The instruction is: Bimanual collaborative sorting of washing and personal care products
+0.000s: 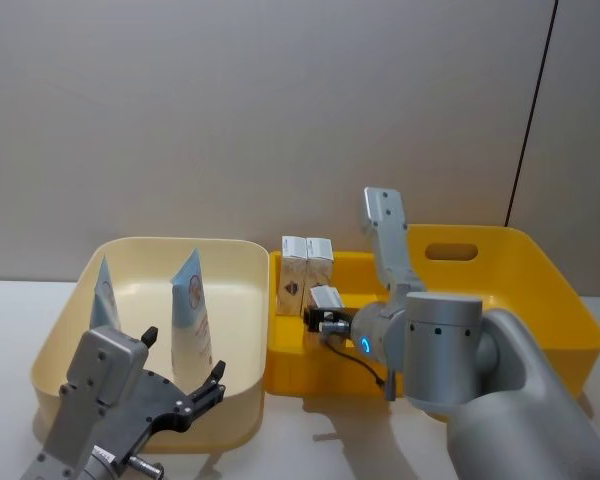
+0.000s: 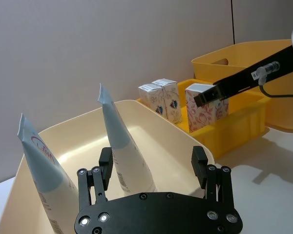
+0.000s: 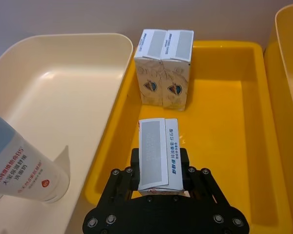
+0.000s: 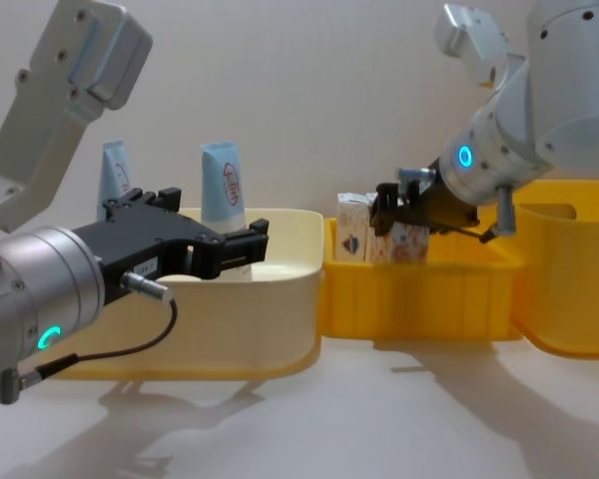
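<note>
Closest in, the left gripper [image 1: 184, 356] hovers over the near edge of the cream tub [image 1: 170, 243], its fingers spread wide and holding nothing. Two light-blue squeeze tubes [image 1: 191, 310] stand upright inside that tub, caps down, one by its left wall and one nearer the middle. Just right of the tub on the desk [image 1: 330, 440] sits a yellow tray [image 1: 280, 370]. The right gripper [image 3: 158, 163] reaches into it, fingers pinching a white carton [image 1: 326, 297] by its sides near the tray's left wall. Two more cartons [image 1: 306, 250] stand side by side, touching, in the tray's far left corner. A larger yellow tub [image 1: 540, 290] lies against the tray's right side.
</note>
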Robot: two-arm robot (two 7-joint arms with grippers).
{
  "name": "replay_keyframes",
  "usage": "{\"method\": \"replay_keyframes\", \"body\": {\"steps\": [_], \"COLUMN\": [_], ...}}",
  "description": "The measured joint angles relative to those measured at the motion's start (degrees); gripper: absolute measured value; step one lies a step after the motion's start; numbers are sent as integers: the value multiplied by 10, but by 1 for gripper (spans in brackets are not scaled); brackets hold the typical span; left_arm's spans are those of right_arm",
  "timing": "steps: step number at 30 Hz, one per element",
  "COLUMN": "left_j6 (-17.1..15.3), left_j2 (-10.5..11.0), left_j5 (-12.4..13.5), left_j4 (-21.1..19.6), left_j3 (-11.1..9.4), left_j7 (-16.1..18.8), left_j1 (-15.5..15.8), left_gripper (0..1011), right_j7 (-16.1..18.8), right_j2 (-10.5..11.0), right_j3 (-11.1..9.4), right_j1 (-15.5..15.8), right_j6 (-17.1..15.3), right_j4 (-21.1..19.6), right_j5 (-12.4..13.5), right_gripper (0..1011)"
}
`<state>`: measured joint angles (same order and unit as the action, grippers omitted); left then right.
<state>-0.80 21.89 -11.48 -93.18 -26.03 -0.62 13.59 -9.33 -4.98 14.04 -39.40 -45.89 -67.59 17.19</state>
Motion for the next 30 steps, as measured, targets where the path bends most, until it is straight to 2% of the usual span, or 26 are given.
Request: {"method": "replay_keyframes", "body": {"steps": [12,30], "left_j6": [0,0], "left_j2": [0,0], "left_j5": [0,0], "left_j4": [0,0], "left_j3": [0,0], "left_j7": [0,0], "left_j1": [0,0], "left_gripper": [1003,1003], "right_j7": [17,33], "right_j2": [8,32], "right_j3": [5,3], "right_j1": [7,16], "right_j6": [40,127], "right_j4": [-41,-122], "right_j5": [-8,-34], "right_gripper": [422,421]}}
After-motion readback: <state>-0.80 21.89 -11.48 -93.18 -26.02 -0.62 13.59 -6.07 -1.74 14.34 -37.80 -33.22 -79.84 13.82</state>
